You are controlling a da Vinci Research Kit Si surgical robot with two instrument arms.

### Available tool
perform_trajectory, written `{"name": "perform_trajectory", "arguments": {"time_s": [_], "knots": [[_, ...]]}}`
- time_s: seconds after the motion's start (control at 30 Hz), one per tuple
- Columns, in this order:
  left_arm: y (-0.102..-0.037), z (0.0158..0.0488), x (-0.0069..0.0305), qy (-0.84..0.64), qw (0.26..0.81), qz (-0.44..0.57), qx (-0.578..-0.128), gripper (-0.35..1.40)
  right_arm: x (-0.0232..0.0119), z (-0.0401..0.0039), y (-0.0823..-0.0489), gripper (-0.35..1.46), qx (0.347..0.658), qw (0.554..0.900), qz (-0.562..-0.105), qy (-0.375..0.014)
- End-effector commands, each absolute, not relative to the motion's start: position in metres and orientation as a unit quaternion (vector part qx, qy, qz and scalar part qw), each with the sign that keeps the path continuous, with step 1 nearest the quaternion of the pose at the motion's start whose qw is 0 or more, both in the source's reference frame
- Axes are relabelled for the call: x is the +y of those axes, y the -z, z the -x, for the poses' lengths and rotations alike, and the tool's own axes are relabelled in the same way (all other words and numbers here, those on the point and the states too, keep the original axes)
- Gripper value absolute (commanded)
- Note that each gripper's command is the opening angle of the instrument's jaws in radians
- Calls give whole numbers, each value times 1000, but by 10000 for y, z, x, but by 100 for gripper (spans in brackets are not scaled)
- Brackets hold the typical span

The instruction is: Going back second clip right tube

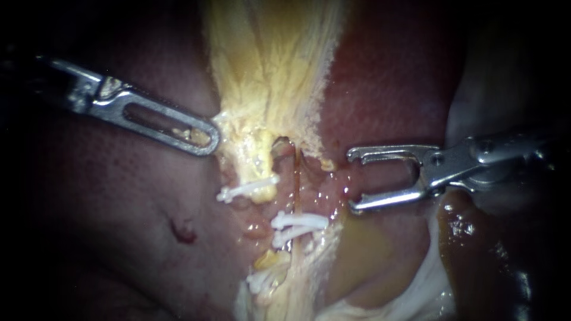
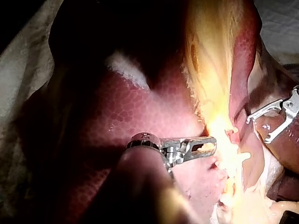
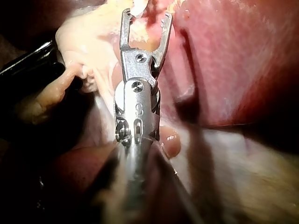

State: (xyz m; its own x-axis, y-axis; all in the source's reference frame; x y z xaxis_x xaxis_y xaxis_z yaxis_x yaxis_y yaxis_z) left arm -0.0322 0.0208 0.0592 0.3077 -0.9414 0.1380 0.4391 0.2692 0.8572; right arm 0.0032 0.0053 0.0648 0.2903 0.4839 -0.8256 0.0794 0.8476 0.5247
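My right instrument [image 1: 353,181] comes in from the right with its jaws wide open and empty, just right of the tubes. In the right wrist view its open jaws [image 3: 145,18] point at pale tissue. Two white clips [image 1: 299,222] sit close together across the thin right tube [image 1: 296,178]. Another white clip [image 1: 247,190] crosses the left tube, and one more clip [image 1: 264,279] lies lower down. My left instrument [image 1: 208,138] is shut on the edge of the yellow gallbladder tissue [image 1: 267,71], with a bit of it showing in the jaw's window [image 2: 209,146].
Dark red liver [image 1: 119,196] lies left of the tubes and more liver [image 1: 392,83] to the right. Yellowish tissue lies under my right instrument. In the left wrist view my right instrument [image 2: 273,122] stands beyond the yellow tissue. White cloth [image 2: 18,93] borders the organ.
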Motion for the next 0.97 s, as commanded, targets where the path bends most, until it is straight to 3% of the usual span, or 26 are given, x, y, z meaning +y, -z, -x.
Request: {"name": "perform_trajectory", "arguments": {"time_s": [0.03,0.43,0.97], "knots": [[-594,326,207,479,720,-369,-340,-35,53,-32,-648,50,581,766,-243,-132],[-630,354,198,471,725,-373,-335,-35,52,-29,-645,50,582,766,-240,-127],[-637,353,200,470,728,-373,-333,-35,52,-30,-639,50,583,766,-239,-125]]}}
